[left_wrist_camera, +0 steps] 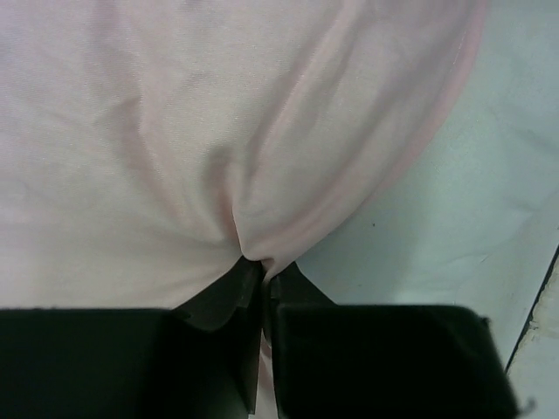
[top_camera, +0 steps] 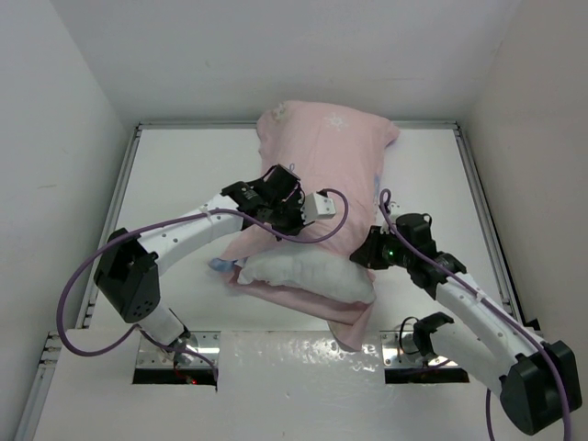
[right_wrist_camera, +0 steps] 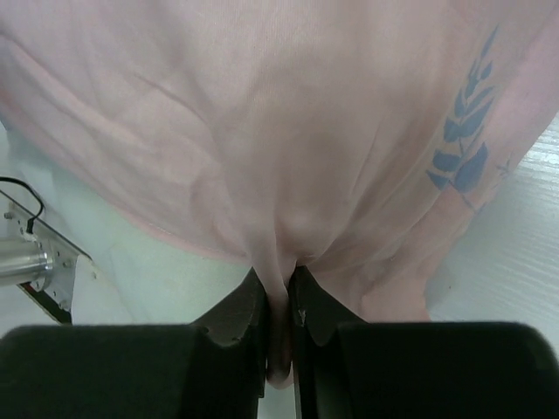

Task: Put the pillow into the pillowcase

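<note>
Left end effector has its two black fingers pressed together on a gather of the pillowcase, and the thin pink cloth draws into tight creases that fan out from the pinch. Right end effector is also closed on the pillowcase, with a narrow fold of the same cloth running down between its dark, angular fingers and showing below their tips. Seen from above, the left end effector sits over the middle of the pillow and the right one at the pillow's right flank, each gripping the pink cloth there. The pillow is plump, white and softly rounded, and it lies partly inside the pillowcase: its far part is covered, swelling the cloth into a smooth puffed mound, while its near end bulges out bare toward the arm bases. A loose flap of pink cloth lies under that bare end and trails off past the pillow's near right corner. A small blue tag shows at the pillow's near left corner. The pillowcase is pale pink, matt and fine-woven, with faint white snowflake shapes on the far end of the mound, and a blue leafy sprig shows through it in the right wrist view. Around the pillow the tabletop is white, smooth and slightly glossy.
</note>
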Controlling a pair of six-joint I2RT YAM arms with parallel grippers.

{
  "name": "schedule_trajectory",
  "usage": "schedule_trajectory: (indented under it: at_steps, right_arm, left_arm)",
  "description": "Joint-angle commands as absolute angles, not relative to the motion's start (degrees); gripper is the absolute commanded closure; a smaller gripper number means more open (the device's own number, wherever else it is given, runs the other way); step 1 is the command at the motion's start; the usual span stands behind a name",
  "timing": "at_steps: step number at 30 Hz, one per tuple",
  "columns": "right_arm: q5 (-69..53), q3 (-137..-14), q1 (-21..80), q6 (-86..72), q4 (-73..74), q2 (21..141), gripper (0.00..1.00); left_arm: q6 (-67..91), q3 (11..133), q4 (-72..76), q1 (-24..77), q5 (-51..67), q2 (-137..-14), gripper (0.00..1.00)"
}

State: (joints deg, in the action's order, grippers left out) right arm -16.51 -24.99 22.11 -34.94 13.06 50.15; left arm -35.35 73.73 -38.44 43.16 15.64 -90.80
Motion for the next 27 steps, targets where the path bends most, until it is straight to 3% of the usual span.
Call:
schedule_trajectory:
  at_steps: [1,22,27]
  right_arm:
    - [-16.9,-27.6,22.0,-34.5,11.2,50.9,0.89]
    - [-15.3,-27.0,22.0,-34.5,14.7,49.4,0.87]
    - [-15.3,-26.0,22.0,-35.2,15.3,49.1,0.97]
  left_arm:
    - [-34.4,72.8,-37.8,43.6,16.7,-89.1,0.98]
    - [-33.9,71.2,-37.4,43.6,16.9,-88.6,1.0]
    - [-33.0,70.0,-36.3,43.6,16.9,-88.0,1.0]
